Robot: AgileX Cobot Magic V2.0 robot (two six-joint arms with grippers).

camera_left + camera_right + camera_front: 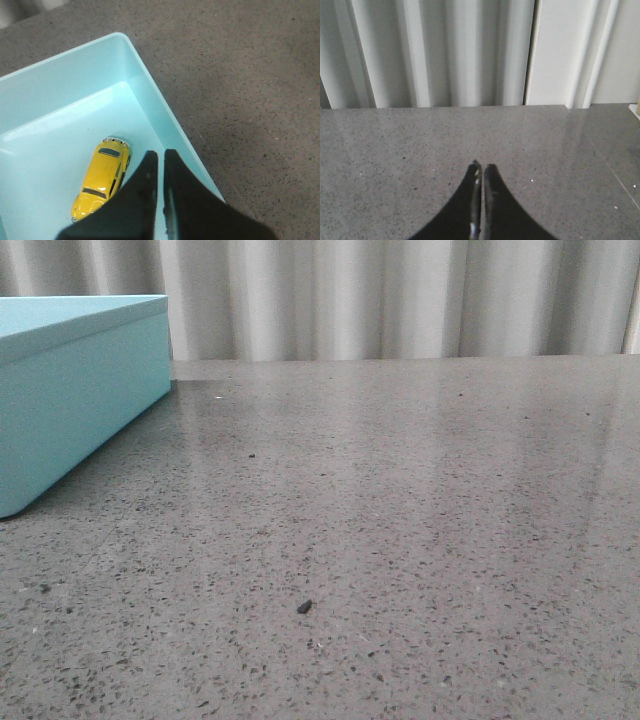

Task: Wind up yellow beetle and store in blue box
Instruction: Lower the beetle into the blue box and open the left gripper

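From the front we see only the blue box (70, 390) at the far left of the speckled grey table (400, 540), backed by a pale pleated curtain (400, 295). A small dark speck (304, 607) lies on the stone nearer the camera. Neither arm appears here, and the box's inside is hidden at this low angle.

In the left wrist view we look down into the box (145, 70), open at the top, and the yellow beetle (101, 178) rests on its floor, upright on its wheels, near one long wall and free of any grip. We judge that the storing step is done. The left gripper (160, 156) hangs above the box beside the car, its dark fingers drawn together with only a thin slit between them, holding nothing. That pose looks to us like an arm clear of its load.

In the right wrist view the right gripper (481, 169) points out high over bare table toward the curtain, fingers pressed close and empty. We take it to be still moving.
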